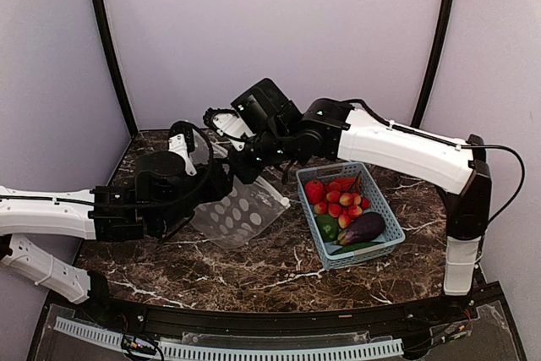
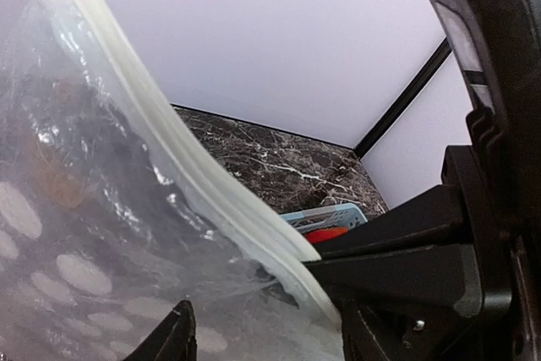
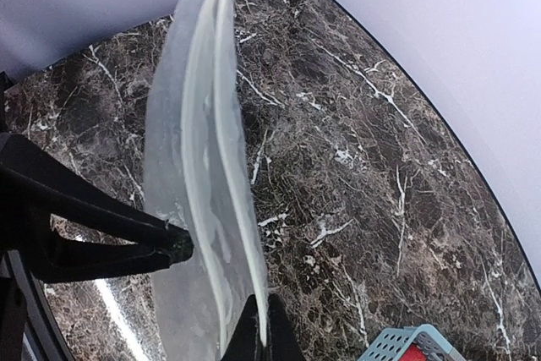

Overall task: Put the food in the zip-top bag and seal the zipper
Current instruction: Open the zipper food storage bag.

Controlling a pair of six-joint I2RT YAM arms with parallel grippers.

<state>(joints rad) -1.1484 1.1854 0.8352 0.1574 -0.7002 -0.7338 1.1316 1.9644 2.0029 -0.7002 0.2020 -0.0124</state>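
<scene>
The zip-top bag [image 1: 241, 213], clear with white dots, hangs tilted over the table between both arms. My right gripper [image 1: 243, 166] is shut on its mouth edge; in the right wrist view the fingers [image 3: 264, 340] pinch the whitish zipper strip [image 3: 241, 183]. My left gripper [image 1: 221, 182] is open, with the zipper strip [image 2: 169, 137] and bag film [image 2: 68, 234] passing between its spread fingers [image 2: 270, 340]. A white slider shows at the right end of the zipper in the top view. The food [image 1: 341, 199], red round pieces, a purple eggplant [image 1: 362, 227] and a green cucumber [image 1: 357, 247], lies in the basket.
The light-blue slotted basket [image 1: 390, 209] stands right of the bag on the dark marble table [image 1: 270, 264]. Its corner also shows in the left wrist view [image 2: 338, 213] and the right wrist view [image 3: 404, 346]. White walls enclose the back and sides.
</scene>
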